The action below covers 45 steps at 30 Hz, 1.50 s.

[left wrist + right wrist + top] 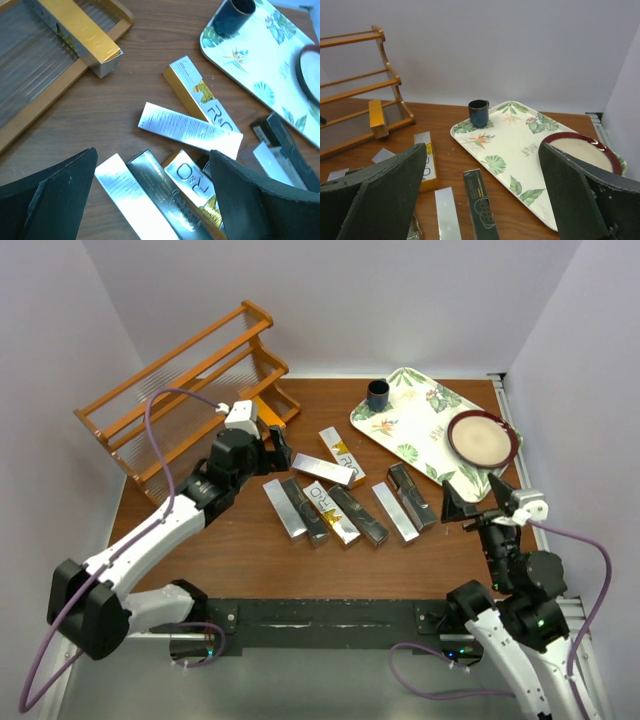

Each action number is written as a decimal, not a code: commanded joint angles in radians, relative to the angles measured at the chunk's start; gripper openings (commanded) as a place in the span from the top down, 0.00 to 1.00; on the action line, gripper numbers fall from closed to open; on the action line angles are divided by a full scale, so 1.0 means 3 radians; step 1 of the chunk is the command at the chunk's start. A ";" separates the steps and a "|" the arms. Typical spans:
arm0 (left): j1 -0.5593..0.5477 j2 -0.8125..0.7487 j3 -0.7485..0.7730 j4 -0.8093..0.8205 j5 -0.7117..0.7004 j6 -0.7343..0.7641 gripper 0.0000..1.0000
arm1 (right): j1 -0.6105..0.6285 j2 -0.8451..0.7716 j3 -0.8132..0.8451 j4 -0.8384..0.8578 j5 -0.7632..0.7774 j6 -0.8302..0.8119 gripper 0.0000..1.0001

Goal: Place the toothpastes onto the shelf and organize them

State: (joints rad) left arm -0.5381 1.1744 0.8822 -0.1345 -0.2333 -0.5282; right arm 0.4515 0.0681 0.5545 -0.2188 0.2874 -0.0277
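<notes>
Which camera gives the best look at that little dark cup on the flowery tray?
The right wrist view: the cup stands whole, seen side-on. The top external view shows it small, from above; the left wrist view crops its top.

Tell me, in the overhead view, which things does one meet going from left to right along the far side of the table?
shelf → dark cup → red-rimmed plate. The floral tray spans the last two, so I leave it out.

Looks down from six o'clock over the whole worktop [250, 560]; from each wrist, peers close, sharing the two-o'clock tray [405, 425].
</notes>
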 commanded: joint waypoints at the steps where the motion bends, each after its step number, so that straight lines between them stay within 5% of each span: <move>1: 0.0009 -0.0340 -0.0215 0.0177 0.0352 0.0456 0.00 | 0.0014 0.0681 0.0386 -0.0150 -0.0333 0.0220 0.01; 6: 0.0004 -0.0688 -0.0450 0.0254 0.0603 0.0784 0.00 | 0.0009 0.1592 0.0876 -0.0554 -0.1110 0.0475 0.01; 15: 0.0009 -0.1117 -0.0624 0.0126 0.0829 0.1034 0.00 | 0.0014 0.2850 0.1179 -0.0707 -0.1678 0.1007 0.01; 22: 0.0009 -0.1475 -0.0787 0.0197 0.0676 0.1392 0.00 | 0.0095 0.3398 0.1348 -0.0897 -0.1541 0.1002 0.01; 30: 0.0014 -0.1639 -0.0921 0.0203 0.0364 0.1459 0.00 | 0.0780 0.4047 0.1501 -0.0825 -0.1025 0.0987 0.01; 39: 0.0045 -0.1767 -0.0982 0.0208 0.0246 0.1438 0.00 | 0.1251 0.5059 0.2231 -0.0774 -0.0529 0.0829 0.22; 45: 0.0075 -0.1818 -0.1003 0.0182 0.0133 0.1413 0.00 | 0.1302 0.5713 0.2784 -0.0983 -0.0325 0.0660 0.27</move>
State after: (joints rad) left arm -0.5259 0.6415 0.5907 -0.0978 -0.1589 -0.1112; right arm 0.8371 1.6981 1.2942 -0.4740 0.1017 0.2203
